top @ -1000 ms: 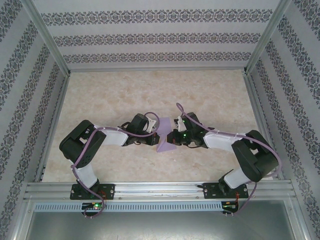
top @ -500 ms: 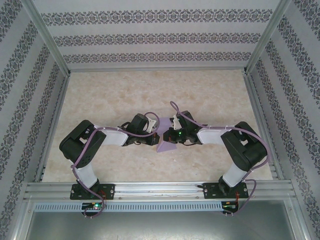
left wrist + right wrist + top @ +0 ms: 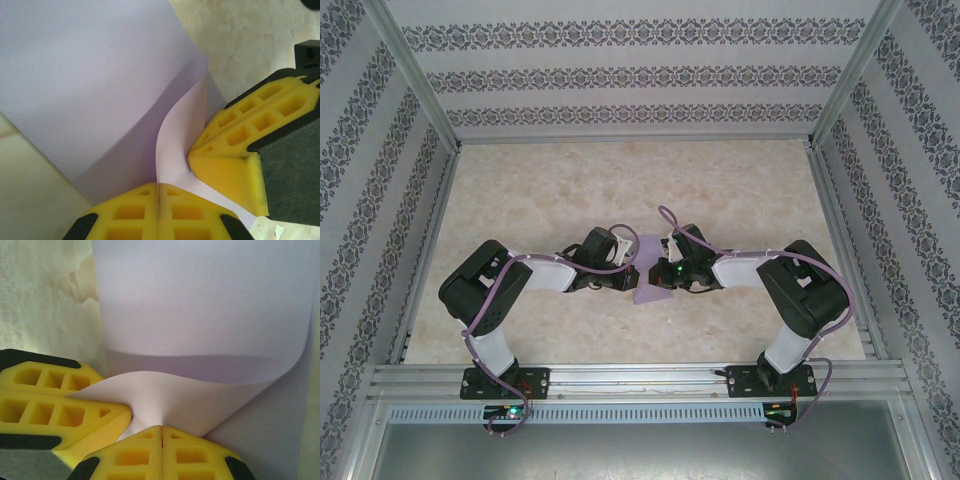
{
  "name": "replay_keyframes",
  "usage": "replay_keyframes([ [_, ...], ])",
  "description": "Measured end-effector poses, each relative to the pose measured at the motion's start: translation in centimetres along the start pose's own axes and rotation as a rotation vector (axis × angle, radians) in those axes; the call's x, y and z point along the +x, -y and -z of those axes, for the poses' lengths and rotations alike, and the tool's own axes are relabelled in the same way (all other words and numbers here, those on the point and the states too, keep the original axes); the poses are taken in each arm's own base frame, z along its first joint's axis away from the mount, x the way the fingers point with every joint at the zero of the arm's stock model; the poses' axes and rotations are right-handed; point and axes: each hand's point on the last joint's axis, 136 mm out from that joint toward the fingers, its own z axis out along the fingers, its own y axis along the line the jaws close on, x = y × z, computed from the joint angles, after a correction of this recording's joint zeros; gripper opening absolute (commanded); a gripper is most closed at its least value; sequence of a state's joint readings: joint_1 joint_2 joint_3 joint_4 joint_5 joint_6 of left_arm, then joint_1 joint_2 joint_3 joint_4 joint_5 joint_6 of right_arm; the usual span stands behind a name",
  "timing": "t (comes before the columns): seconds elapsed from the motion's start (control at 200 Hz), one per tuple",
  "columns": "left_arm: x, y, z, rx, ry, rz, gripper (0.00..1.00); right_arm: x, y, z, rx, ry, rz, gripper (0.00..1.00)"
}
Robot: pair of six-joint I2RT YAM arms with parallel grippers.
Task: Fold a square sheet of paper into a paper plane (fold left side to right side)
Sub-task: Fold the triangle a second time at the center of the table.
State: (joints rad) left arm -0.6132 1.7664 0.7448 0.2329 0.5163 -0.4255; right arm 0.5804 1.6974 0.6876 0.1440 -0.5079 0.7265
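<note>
Marbled beige counter (image 3: 550,190) spreads out between walls (image 3: 620,78) papered in dark floral bands. At its middle, between our two wrists, we see the lilac sheet of paper (image 3: 648,292), partly lifted and curled over itself. Our left claw (image 3: 158,189) is pressed together on the raised edge, and the paper runs straight into its closed seam. Our right claw (image 3: 161,431) is likewise pinching that curled flap, its tip just beside the left one's. Beneath the flap, the rest of the sheet lies on the counter.
</note>
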Motion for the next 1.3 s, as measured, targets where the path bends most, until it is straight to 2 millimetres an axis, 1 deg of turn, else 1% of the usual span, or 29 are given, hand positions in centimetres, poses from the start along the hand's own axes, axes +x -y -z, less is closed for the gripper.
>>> replay_keyframes([
  [0.275, -0.2, 0.0, 0.2, -0.009, 0.008, -0.001, 0.14, 0.0, 0.1, 0.0, 0.005, 0.0, -0.002, 0.0],
  [0.375, -0.5, -0.2, 0.9, -0.044, 0.021, 0.001, 0.19, 0.1, 0.2, -0.1, 0.004, 0.001, -0.002, 0.0],
  [0.445, -0.9, 0.0, 1.8, -0.061, 0.036, -0.003, 0.21, 0.1, 0.2, -0.1, 0.004, 0.003, -0.001, 0.0],
  [0.56, -2.0, 0.9, 3.8, -0.08, 0.076, -0.017, 0.21, 0.1, 0.2, -0.1, 0.001, 0.005, 0.0, 0.0],
  [0.665, -2.7, 2.0, 5.4, -0.072, 0.104, -0.029, 0.19, 0.0, 0.2, -0.1, 0.0, 0.006, -0.001, 0.0],
  [0.735, -2.7, 2.7, 6.2, -0.057, 0.106, -0.032, 0.17, 0.0, 0.2, -0.1, 0.0, 0.006, -0.001, 0.0],
  [0.824, -2.5, 3.6, 6.7, -0.02, 0.095, -0.025, 0.15, 0.0, 0.2, -0.1, 0.0, 0.006, -0.001, 0.0],
  [0.944, -1.7, 4.8, 6.5, 0.042, 0.06, 0.002, 0.13, 0.0, 0.2, -0.1, -0.001, 0.006, 0.0, 0.0],
  [1.064, -0.4, 5.8, 5.5, 0.098, -0.001, 0.037, 0.12, 0.0, 0.2, -0.1, -0.002, 0.007, 0.0, 0.0],
  [1.144, 0.5, 5.9, 4.4, 0.116, -0.042, 0.062, 0.11, 0.1, 0.2, -0.1, -0.002, 0.007, 0.001, 0.0],
  [1.299, 2.2, 5.3, 2.6, 0.123, -0.112, 0.11, 0.11, 0.1, 0.2, -0.1, -0.003, 0.007, 0.001, 0.0],
])
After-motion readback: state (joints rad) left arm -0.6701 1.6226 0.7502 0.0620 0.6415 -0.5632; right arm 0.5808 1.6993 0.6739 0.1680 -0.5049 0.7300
